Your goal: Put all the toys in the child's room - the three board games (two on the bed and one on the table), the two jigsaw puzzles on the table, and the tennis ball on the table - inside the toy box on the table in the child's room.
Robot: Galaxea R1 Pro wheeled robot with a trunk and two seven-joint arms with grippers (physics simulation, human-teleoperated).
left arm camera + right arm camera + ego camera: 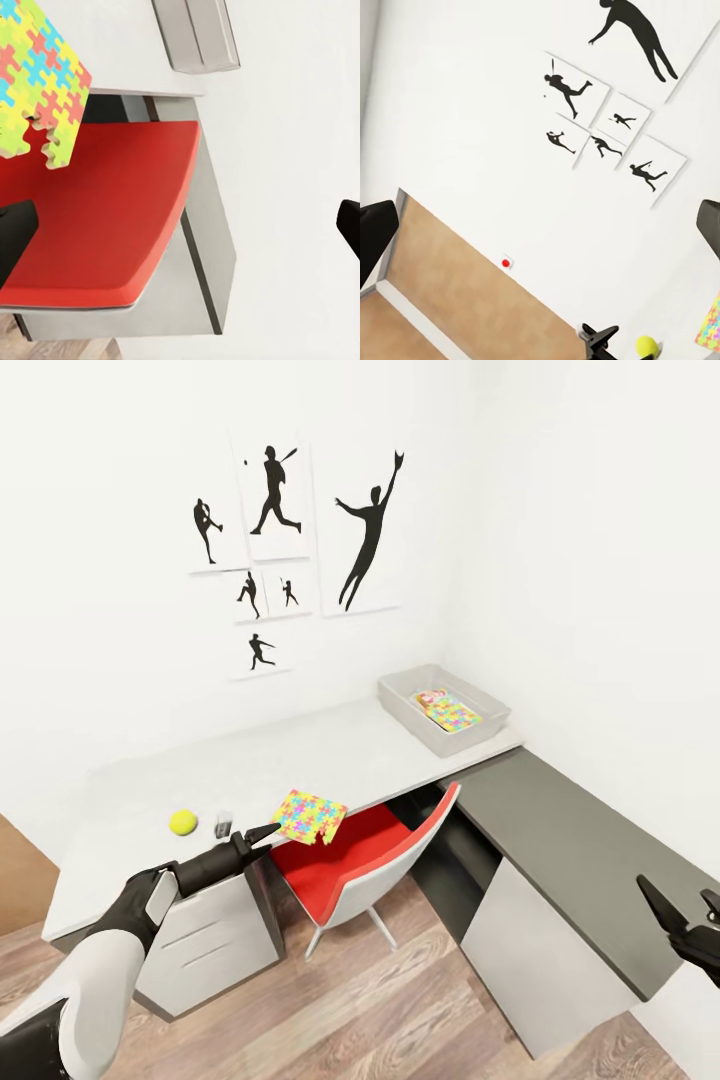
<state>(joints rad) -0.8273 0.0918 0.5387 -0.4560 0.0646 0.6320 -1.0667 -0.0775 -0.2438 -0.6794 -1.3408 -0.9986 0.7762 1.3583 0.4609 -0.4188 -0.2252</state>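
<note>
Currently, the left gripper (272, 829) extends over the near edge of the desk (330, 760), and its fingers (262, 832) are wide open near a jigsaw puzzle (310, 816). This puzzle sheet is tilted and projects beyond the desk edge, above the red seat of the chair (352, 865); in the left wrist view the same puzzle (37, 82) hangs over the red seat (112, 217). The tennis ball (183, 821) rests on the desk to the left of the gripper, just beside a small dark object (223, 824) that is too small to identify. The toy box (445, 709) stands at the far right end of the desk, against the wall corner. It contains a second jigsaw puzzle (452, 714) lying on top of another colourful item whose type cannot be determined. The right gripper (690, 925) is at the right edge of the head view, over the lower dark grey section of the desk, with its fingers spread apart and nothing between them. Black baseball silhouette pictures (290, 540) hang on the far wall above the desk. The right wrist view shows the tennis ball (646, 346) and the silhouette pictures (607, 112).
</note>
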